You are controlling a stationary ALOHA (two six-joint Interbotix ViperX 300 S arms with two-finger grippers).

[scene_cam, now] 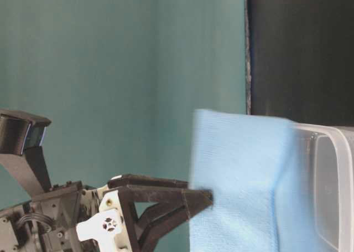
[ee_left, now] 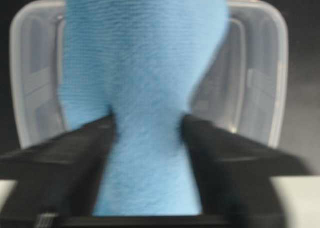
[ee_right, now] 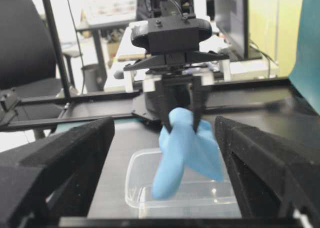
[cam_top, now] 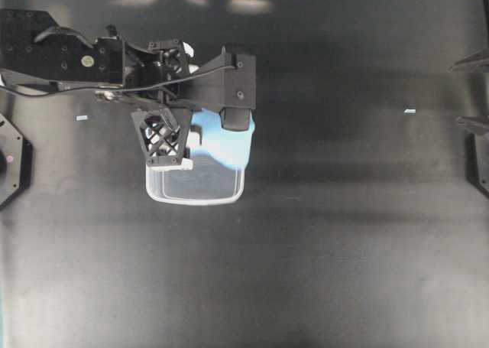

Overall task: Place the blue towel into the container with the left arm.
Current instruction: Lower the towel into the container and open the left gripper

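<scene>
Black fingers (ee_right: 55, 168) of the right gripper (ee_right: 165, 188) fill the bottom corners of the right wrist view, wide apart with nothing between them. Past them, in the middle of that frame, the blue towel (ee_right: 184, 148) hangs down from the left gripper (ee_right: 181, 119). Its low end dangles over the clear container (ee_right: 145, 185), which sits on the dark desk (ee_right: 117, 153).

From the left wrist camera, the towel (ee_left: 145, 87) runs up the middle of the frame. The two dark jaws press in on its sides, and it looks pinched narrow between them. Blur makes it hard to tell if the jaws grip the cloth or are letting go.

From above, the left arm (cam_top: 92, 57) reaches in from the upper left. The towel (cam_top: 229, 145) hangs over the right side of the container (cam_top: 195, 195).
</scene>
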